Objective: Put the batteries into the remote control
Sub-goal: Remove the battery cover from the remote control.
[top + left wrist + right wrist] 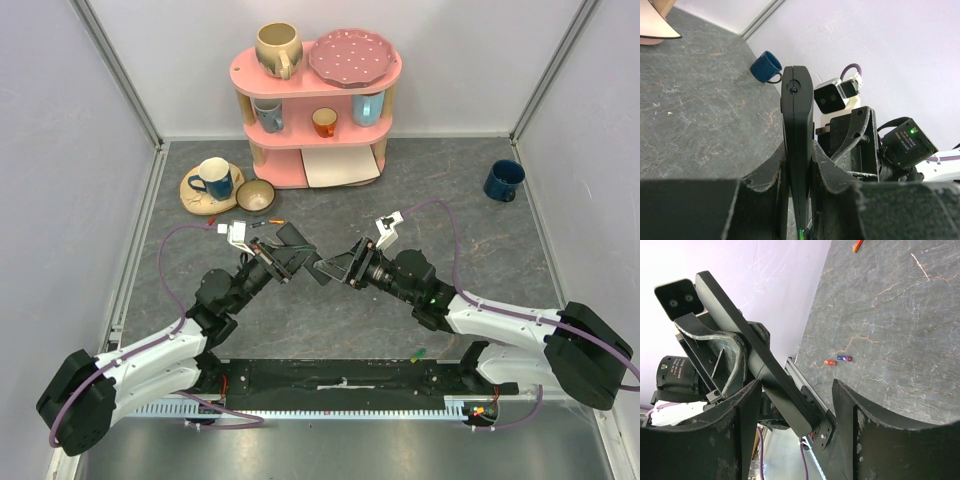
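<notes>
Left wrist view: my left gripper (799, 172) is clenched on the remote (797, 115), held flat above the worktop (700, 110). My right gripper (796, 390) is spread wide around it. The batteries (830, 362) lie loose below. A crooked squeeze could twist the remote free.

black remote control (797, 145), pink shelf (285, 168), navy mug (503, 180)

1 remote control (796, 150), at least 5 batteries (844, 358) in sight, 6 mugs (505, 180), 1 bowl (255, 195), 1 plate (353, 57), 1 saucer (193, 197), 1 shelf (315, 150), 2 arms (160, 355).
</notes>
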Controlling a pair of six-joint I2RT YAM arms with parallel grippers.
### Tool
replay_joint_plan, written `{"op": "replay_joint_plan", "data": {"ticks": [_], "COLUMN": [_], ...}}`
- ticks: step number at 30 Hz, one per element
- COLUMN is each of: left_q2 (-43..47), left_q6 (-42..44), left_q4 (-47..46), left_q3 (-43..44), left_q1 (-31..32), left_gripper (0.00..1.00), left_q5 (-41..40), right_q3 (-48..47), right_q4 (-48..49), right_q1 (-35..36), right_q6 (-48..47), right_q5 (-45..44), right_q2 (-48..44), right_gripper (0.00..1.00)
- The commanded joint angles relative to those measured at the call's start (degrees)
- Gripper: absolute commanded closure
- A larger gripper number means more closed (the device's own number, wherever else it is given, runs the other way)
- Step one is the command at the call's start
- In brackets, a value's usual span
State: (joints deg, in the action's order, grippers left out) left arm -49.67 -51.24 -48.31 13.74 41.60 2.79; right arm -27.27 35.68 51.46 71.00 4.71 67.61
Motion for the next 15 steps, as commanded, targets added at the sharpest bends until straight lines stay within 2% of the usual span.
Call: {"op": "replay_joint_plan", "data": {"ticks": [1,15], "left_q2": [0.5,0.2], "left_q6": [2.6,2.5], "left_q4": [-3.1,-3.7], "left_q3": [0.1,0.1], "left_q1": [0.4,0.8], "left_gripper": [0.98,0.98], "left_q5": [-2.0,-2.3], "right_q3": [-1.7,-0.6], "right_q4": [2.9,3.3], "right_q1": [-0.2,-0.2], "right_q6": [0.4,0.7], "right_q5": [0.0,0.2], "right_q2": [0.5,0.7], "right_gripper": [0.35,0.46]}}
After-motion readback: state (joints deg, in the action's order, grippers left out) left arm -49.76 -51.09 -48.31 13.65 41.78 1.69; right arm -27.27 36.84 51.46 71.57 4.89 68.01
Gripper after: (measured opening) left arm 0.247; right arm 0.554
